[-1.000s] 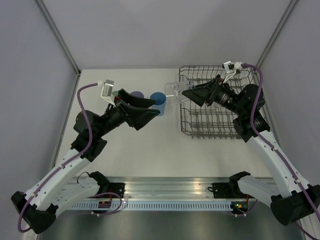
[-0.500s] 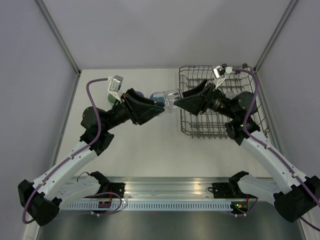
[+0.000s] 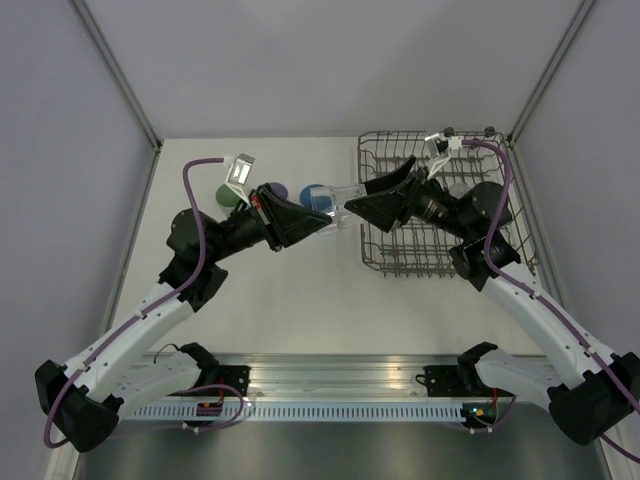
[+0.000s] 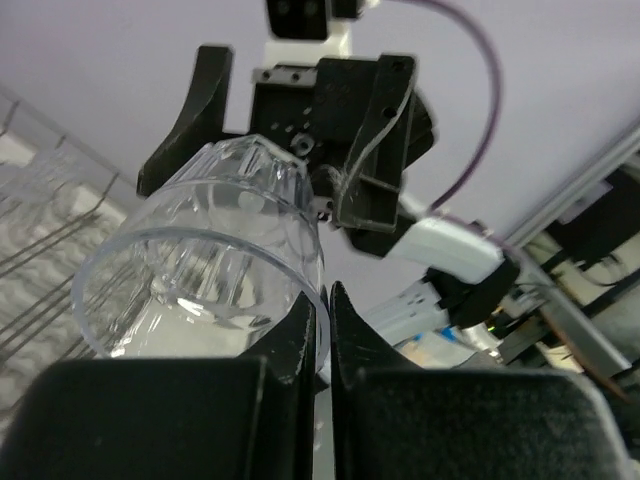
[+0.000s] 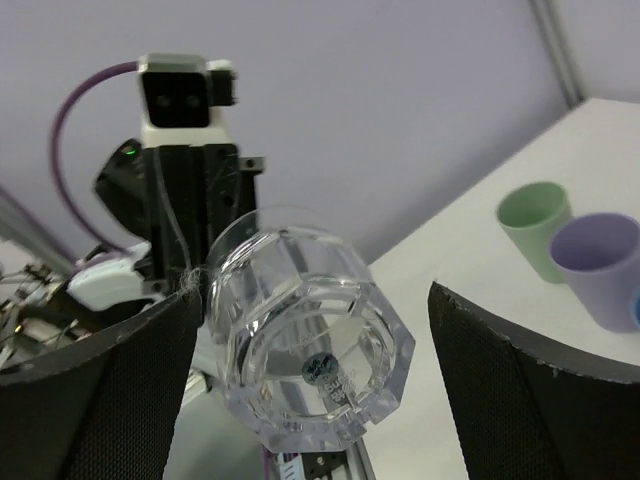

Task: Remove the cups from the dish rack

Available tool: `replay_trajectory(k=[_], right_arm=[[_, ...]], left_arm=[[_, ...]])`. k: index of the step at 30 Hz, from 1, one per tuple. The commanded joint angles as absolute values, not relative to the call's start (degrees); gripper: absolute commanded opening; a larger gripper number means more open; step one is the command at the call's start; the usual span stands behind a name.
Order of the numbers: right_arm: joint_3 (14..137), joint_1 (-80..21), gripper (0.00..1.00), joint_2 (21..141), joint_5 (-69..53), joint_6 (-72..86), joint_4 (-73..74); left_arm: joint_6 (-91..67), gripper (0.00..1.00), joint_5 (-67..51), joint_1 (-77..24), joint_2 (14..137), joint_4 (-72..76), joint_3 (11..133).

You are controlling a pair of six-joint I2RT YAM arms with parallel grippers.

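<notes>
The left gripper (image 4: 322,320) is clamped on the rim of a clear faceted plastic cup (image 4: 215,250). In the left wrist view its two black fingers stand nearly together at the bottom centre of the frame, with the cup's wall pinched between them. The right gripper (image 5: 315,295) stands apart, its fingers spread to either side of the cup's base. In the right wrist view they fill the lower left and lower right corners, and a strip of table shows between the glass and the finger at lower right.

The clear cup lies on its side in the air, mouth toward the left gripper and base toward the right one. In the top view it hangs at the centre of the frame, just left of the large grey wire dish rack (image 3: 400,245), which fills the upper right of the pale table (image 3: 280,300).

Three opaque tumblers stand upright on the table left of the rack. The blue plastic tumbler (image 3: 313,195) is right beside the held cup. A lavender tumbler (image 5: 600,265) and a mint green tumbler (image 5: 535,225) stand close together at the right edge of the right wrist view.
</notes>
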State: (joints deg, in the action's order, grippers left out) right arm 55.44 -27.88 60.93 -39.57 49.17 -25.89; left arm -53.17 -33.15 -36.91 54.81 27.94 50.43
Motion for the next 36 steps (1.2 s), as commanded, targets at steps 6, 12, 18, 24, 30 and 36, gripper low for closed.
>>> replay_trajectory(k=[6,12,18,24,30,36], right_arm=[[62.49,-27.95,0.98,55.55,-9.60,23.05,11.58],[62.49,-27.77,0.98,51.77,-0.72,17.50,21.43],[64.86,-27.77,0.98,50.63,8.08,14.68,30.66],[67.15,-27.86,0.98,49.57,8.17,13.71,36.46],[67.94,-27.77,0.98,48.43,10.28,11.96,39.98],[67.24,-27.86,0.98,47.29,10.11,11.69,40.69]], left_arm=[[-25.87,0.02,-15.33,-37.09,51.41,-10.51,61.60],[-18.12,0.02,-12.92,-37.09,58.77,-29.25,68.19],[-13.54,0.02,-9.60,-37.62,70.30,-44.53,78.90],[-10.37,0.02,-3.18,-39.37,81.37,-52.64,85.85],[-6.86,0.02,-3.07,-41.57,91.31,-56.60,89.29],[-4.66,0.02,-3.52,-43.68,103.07,-60.73,94.29]])
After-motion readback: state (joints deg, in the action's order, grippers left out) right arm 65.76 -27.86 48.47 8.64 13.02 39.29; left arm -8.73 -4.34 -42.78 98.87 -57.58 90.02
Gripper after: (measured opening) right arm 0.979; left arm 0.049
